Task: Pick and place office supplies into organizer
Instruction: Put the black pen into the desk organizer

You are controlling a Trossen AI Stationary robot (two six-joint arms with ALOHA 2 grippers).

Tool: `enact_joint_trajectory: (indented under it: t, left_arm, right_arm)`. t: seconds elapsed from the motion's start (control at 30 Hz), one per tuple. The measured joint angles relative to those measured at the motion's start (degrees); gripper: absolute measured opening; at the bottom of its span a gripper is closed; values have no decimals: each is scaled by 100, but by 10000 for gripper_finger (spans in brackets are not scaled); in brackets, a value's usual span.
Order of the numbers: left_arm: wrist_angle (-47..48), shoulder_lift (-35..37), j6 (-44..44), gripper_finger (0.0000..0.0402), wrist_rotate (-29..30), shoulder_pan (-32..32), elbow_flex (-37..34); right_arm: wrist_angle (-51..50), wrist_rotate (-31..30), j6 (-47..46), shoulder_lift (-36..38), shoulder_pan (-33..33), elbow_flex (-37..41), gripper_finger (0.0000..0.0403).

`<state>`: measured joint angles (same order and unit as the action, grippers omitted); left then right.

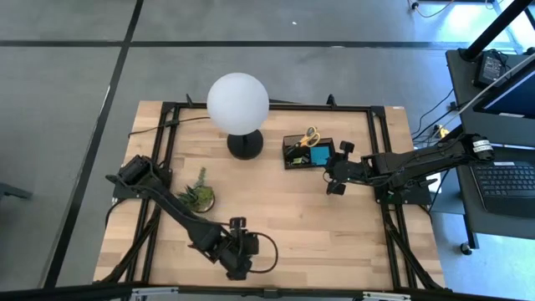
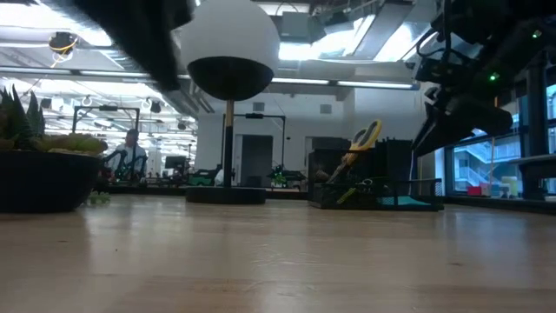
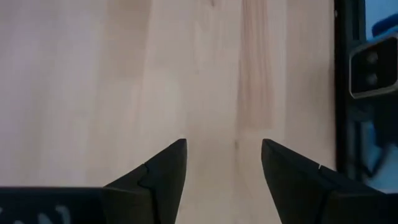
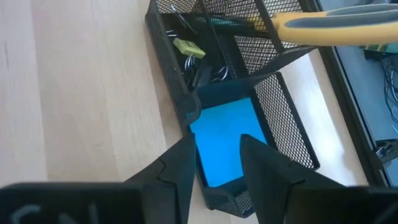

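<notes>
1. we take the organizer (image 1: pixel 308 152), a black mesh tray, as our landmark; it sits on the wooden desk (image 1: pixel 276 217) just to the right of the white globe lamp (image 1: pixel 238 104) in the high view.
2. inside the organizer we see the yellow-handled scissors (image 1: pixel 311 135) standing in the far part, the blue sticky-note pad (image 4: pixel 225 140) lying flat in the compartment nearest the right arm, and a small yellow piece (image 4: pixel 188 47) with dark clips in the next compartment.
3. the right gripper (image 1: pixel 333 173) hovers just beside the organizer's right end, above the sticky-note compartment; its fingers (image 4: pixel 176 168) stand narrowly apart with nothing between them.
4. the left gripper (image 1: pixel 238 259) is well away from the organizer, low over bare desk at the near edge; its fingers (image 3: pixel 163 171) are about half open and hold nothing.
5. a small green potted plant (image 1: pixel 199 196) stands between the left arm and the organizer, left of it.
</notes>
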<state>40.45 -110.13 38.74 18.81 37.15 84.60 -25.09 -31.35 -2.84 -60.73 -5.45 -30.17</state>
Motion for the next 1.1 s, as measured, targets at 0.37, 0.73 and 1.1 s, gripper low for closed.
enact_joint_trajectory:
  t: [0.37,0.73,1.1]
  left_arm:
    - [185,0,1072,198,-1626,24,0]
    - [773,-50,1246,198,-1504,218,-2]
    - [1180,-565,1632,198,-1822,332,-7]
  right_arm:
    - [192,-5,147,2,0,0,129]
    - [590,-5,185,2,0,0,129]
    - [760,-5,183,2,0,0,129]
